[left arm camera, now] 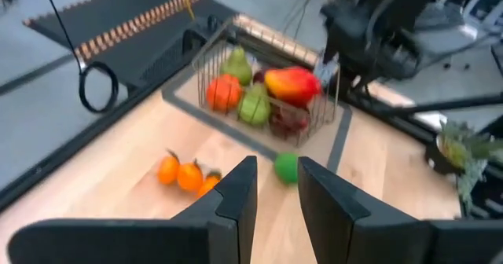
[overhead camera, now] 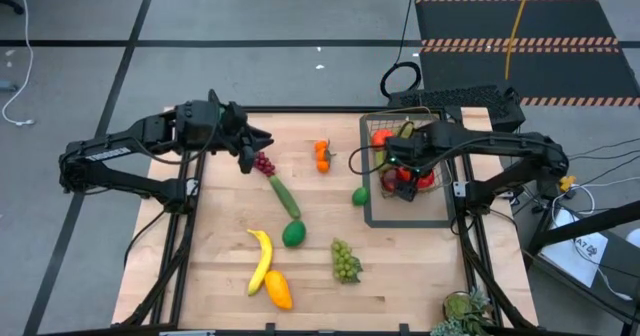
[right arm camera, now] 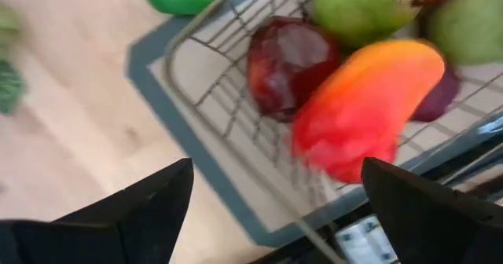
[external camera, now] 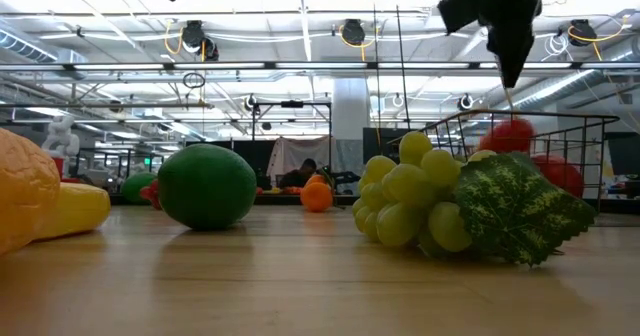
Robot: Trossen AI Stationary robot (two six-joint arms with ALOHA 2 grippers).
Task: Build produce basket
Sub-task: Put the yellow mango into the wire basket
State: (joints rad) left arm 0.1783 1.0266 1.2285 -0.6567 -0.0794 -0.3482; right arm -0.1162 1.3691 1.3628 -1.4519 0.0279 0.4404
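Note:
The wire basket [overhead camera: 404, 154] stands on a flat dark tray frame [overhead camera: 372, 214] at the table's right. It holds a red-orange mango [right arm camera: 365, 111], a dark red fruit [right arm camera: 287, 64], pears [left arm camera: 253, 105] and an orange fruit [left arm camera: 224, 93]. My right gripper [right arm camera: 277, 174] hangs open just above the basket, pointing down, its fingers apart on either side of the mango's end and clear of it. My left gripper [left arm camera: 277, 168] is raised at the far left, next to the purple grapes [overhead camera: 264, 163]. A narrow gap shows between its fingers, with nothing in it.
Loose on the table lie oranges [overhead camera: 322, 156], a lime [overhead camera: 360, 196] beside the tray frame, a cucumber [overhead camera: 285, 196], a green fruit [overhead camera: 293, 234], a banana [overhead camera: 261, 259], a yellow-orange fruit [overhead camera: 279, 289] and green grapes [overhead camera: 346, 261]. A leafy plant [overhead camera: 462, 311] sits at the near right corner.

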